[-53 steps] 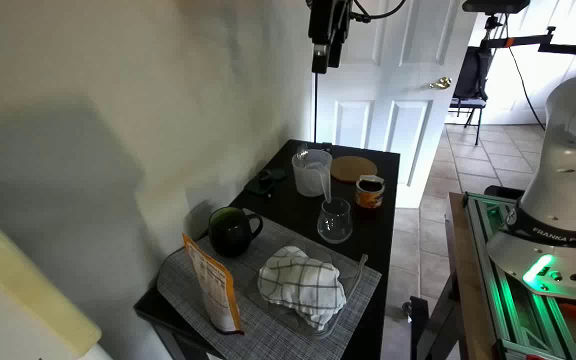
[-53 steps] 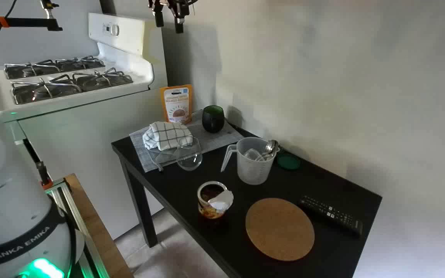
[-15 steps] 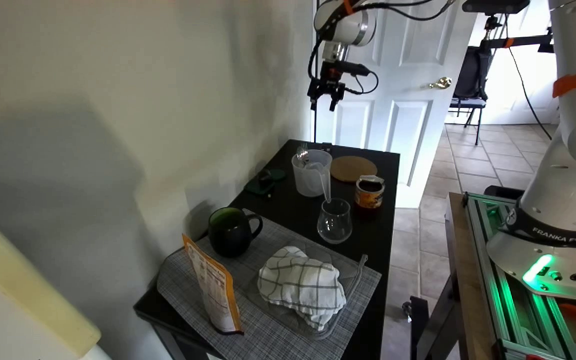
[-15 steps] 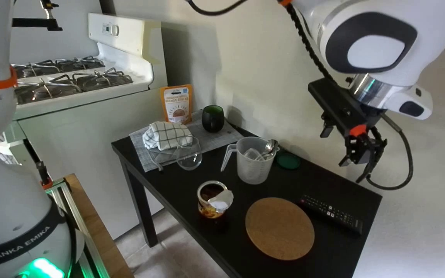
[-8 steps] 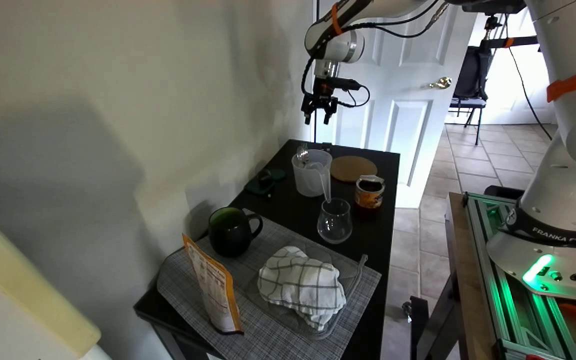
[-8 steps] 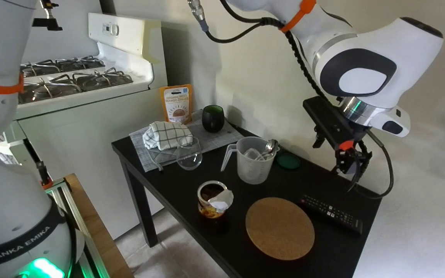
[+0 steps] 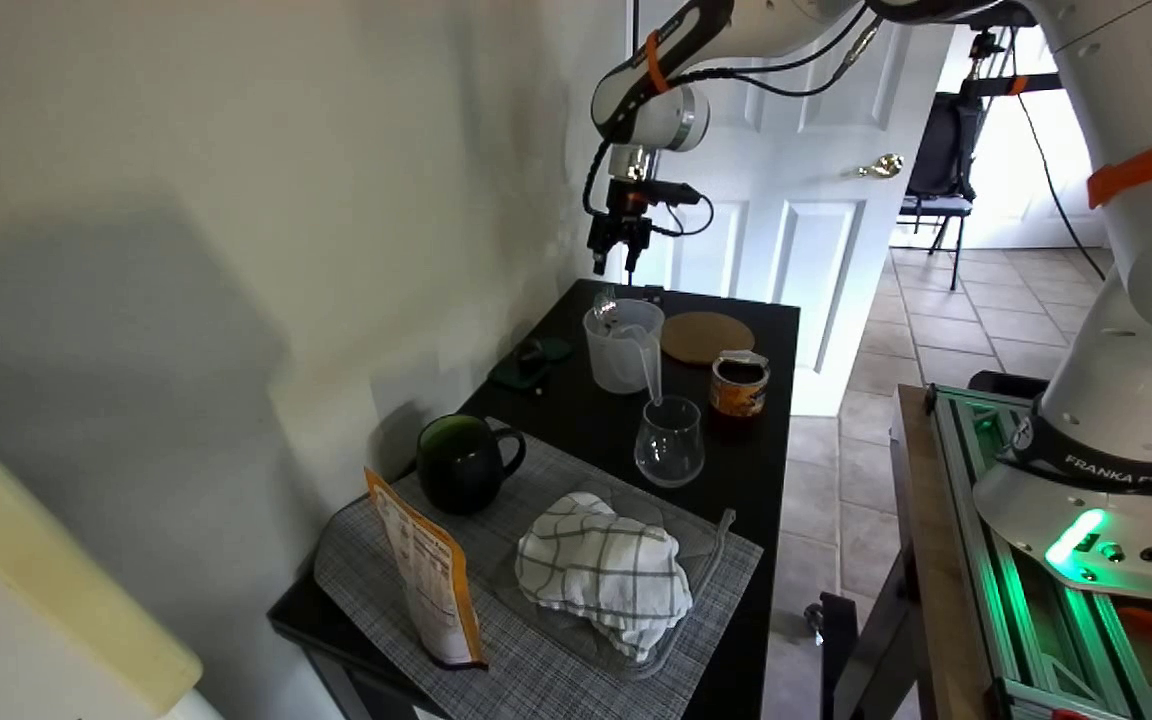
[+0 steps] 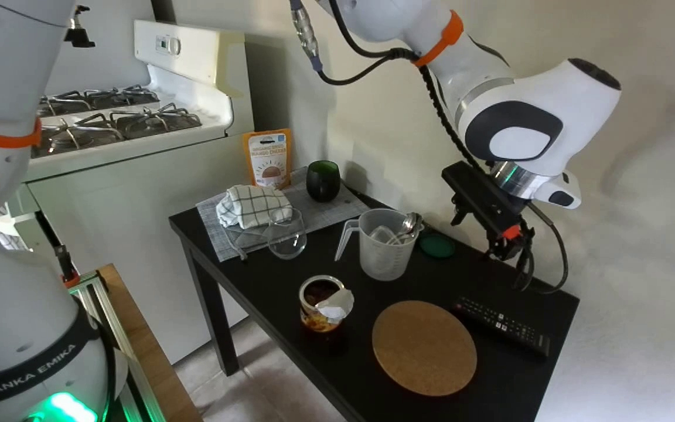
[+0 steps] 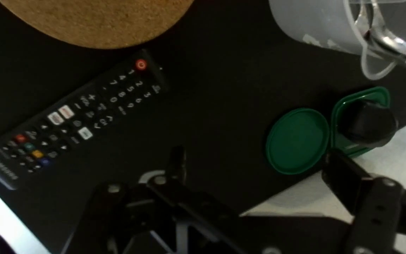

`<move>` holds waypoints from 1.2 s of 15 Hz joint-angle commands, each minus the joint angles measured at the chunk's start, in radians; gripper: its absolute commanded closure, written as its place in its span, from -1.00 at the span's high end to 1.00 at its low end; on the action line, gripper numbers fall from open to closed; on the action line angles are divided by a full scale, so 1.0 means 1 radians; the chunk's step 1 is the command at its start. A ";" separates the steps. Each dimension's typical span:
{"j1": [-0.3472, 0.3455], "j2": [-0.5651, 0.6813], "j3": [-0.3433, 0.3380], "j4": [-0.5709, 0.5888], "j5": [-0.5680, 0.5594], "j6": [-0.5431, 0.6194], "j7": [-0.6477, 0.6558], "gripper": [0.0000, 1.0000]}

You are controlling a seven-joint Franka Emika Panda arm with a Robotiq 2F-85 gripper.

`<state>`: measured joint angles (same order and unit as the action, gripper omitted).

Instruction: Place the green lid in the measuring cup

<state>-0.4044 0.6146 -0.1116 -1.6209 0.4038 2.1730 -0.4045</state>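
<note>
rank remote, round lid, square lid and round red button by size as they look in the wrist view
Remote
Round lid and square lid: too alike to rank; a black object partly hides the latter
Round red button

A black tabletop (image 8: 510, 381) with many things on it
At one end lies a gray mat (image 7: 536, 685). Just past the mat's edge stands a clear glass (image 8: 286, 241). Next is the measuring cup (image 8: 385, 257), whitish, standing upright with its handle turned toward the glass. Near the cup, close to a long edge of the tabletop, lies the round green lid (image 9: 297, 141). Just beside the lid is a green piece with rounded corners (image 9: 338, 131), partly hidden. A small brown-orange cup (image 8: 314, 317) stands upright with its shiny cover (image 8: 336, 305) bent back. Near it lies a round cork mat (image 8: 424, 349). Next to the cork mat lies a black remote (image 8: 503, 326), its buttons facing up.
</note>
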 commanded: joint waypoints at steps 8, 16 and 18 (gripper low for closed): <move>-0.027 0.142 0.174 -0.040 0.050 0.377 -0.121 1.00; -0.030 0.174 0.231 -0.081 -0.016 0.566 -0.078 0.22; -0.022 0.173 0.219 -0.085 -0.038 0.554 -0.068 0.15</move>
<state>-0.4213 0.7872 0.1038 -1.6846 0.4119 2.7094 -0.5098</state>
